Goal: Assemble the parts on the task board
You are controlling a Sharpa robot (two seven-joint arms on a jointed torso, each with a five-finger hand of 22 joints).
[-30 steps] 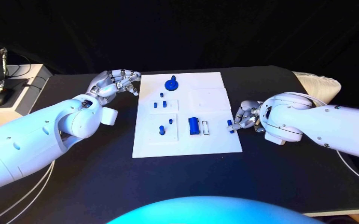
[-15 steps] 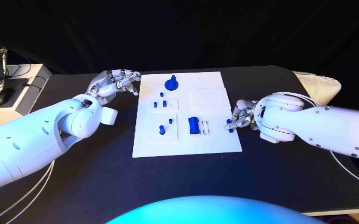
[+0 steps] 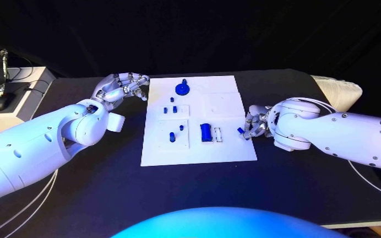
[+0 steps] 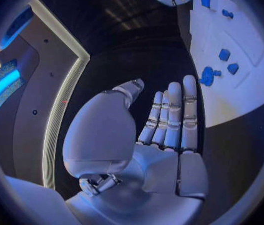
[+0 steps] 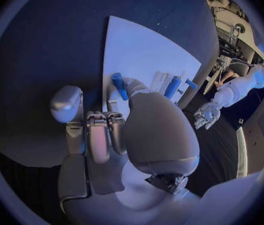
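Observation:
The white task board [image 3: 226, 150] lies mid-table. On it are a round blue part with a knob [image 3: 183, 88], small blue pieces [image 3: 169, 109], a blue peg [image 3: 172, 136] and a blue block [image 3: 206, 133]. My left hand [image 3: 123, 86] hovers open, fingers apart, just off the board's far left corner; its palm [image 4: 169, 130] is tilted, and the round part [image 4: 208, 76] lies beyond it. My right hand [image 3: 255, 123] sits at the board's right edge, thumb and fingertips closed round a small blue peg [image 3: 240, 131]. That peg [image 5: 118, 85] stands against the thumb over the board's edge [image 5: 144, 55].
A pale cabinet [image 3: 23, 84] stands off the table's left side, and a white cushion [image 3: 341, 92] lies at the right. Black table surface surrounds the board on all sides.
My right hand has barely moved at the board's right edge, and the small blue peg is still at its fingertips. The left hand has stayed put.

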